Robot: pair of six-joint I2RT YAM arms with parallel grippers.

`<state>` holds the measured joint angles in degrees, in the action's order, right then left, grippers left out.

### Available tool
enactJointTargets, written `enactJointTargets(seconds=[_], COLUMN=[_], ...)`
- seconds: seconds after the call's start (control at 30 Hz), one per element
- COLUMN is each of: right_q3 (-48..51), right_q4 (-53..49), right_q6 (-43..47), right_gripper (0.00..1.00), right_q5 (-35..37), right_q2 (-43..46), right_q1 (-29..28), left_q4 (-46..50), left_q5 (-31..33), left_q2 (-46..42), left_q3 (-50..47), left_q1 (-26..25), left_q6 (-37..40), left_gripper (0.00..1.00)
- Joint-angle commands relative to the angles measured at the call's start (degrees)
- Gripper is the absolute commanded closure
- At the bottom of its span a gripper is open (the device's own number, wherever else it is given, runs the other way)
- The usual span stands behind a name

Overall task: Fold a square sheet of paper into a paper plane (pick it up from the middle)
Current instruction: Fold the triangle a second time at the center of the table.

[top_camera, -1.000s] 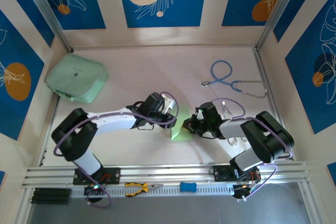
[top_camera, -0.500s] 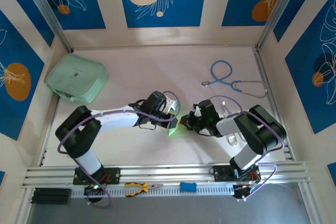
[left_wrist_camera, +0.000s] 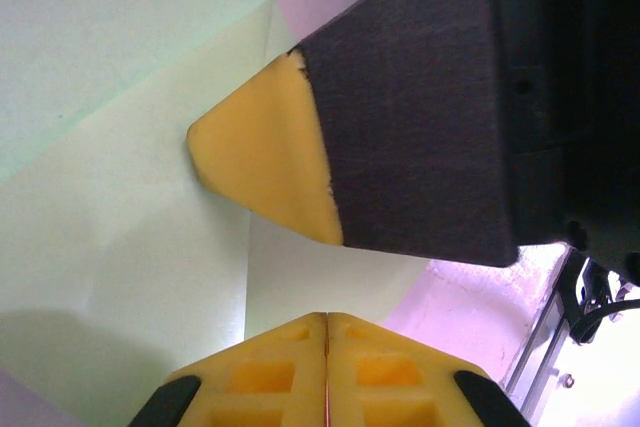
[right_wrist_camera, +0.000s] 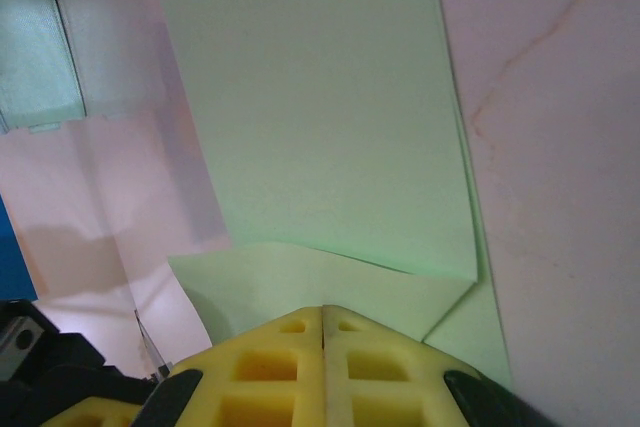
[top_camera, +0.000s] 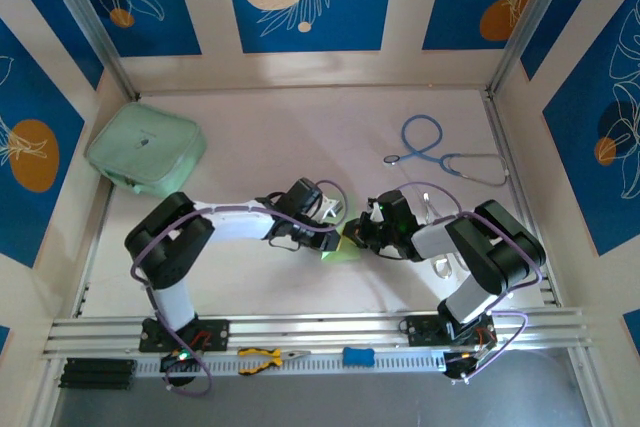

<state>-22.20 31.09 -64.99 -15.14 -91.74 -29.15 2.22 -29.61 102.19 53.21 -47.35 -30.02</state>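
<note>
The paper is a thin light-green sheet with creased, overlapping layers, lying on the table between the left gripper and the right gripper. Since a second ago the left gripper has moved in and gone from spread to pressed together. Both now stand pressed together at the paper, though whether either pinches it cannot be told. The pouch at the far left is closed, its contents hidden.

Both arms are stretched inward with wrists angled down. The left gripper and right gripper are set almost tip to tip, each with jaws pressed together.
</note>
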Motion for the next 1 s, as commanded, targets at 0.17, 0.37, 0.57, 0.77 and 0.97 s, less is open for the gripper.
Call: enactJointTargets(seconds=[0.17, 0.37, 0.57, 0.77, 0.97], right_q3=[0.45, 0.49, 0.53, 0.66, 0.66], right_q4=[-5.14, -5.48, -5.85, -6.13, -6.27], right_q6=[0.92, 1.01, 1.26, 1.35, 1.52], right_gripper=[1.00, 1.00, 1.00, 1.00, 1.00], right_q5=[2.01, 2.30, 2.56, 2.81, 2.92], right_q2=[-1.33, -1.29, -1.56, -1.86, -2.21], right_q1=[-0.42, -0.47, -0.44, -0.28, -0.21], left_q4=[-1.07, -0.91, -0.72, -0.55, -0.48], left_q5=[-2.90, -3.13, -3.12, -3.39, -3.46], left_q2=[2.09, 2.22, 2.05, 2.09, 2.03], left_q3=[-0.17, -1.24, -2.05, -2.71, -4.36], left_q1=[0.48, 0.47, 0.50, 0.49, 0.51], left_q6=[-2.02, -2.52, -2.29, -2.13, -1.88], left_gripper=[0.91, 0.90, 0.90, 0.90, 0.90])
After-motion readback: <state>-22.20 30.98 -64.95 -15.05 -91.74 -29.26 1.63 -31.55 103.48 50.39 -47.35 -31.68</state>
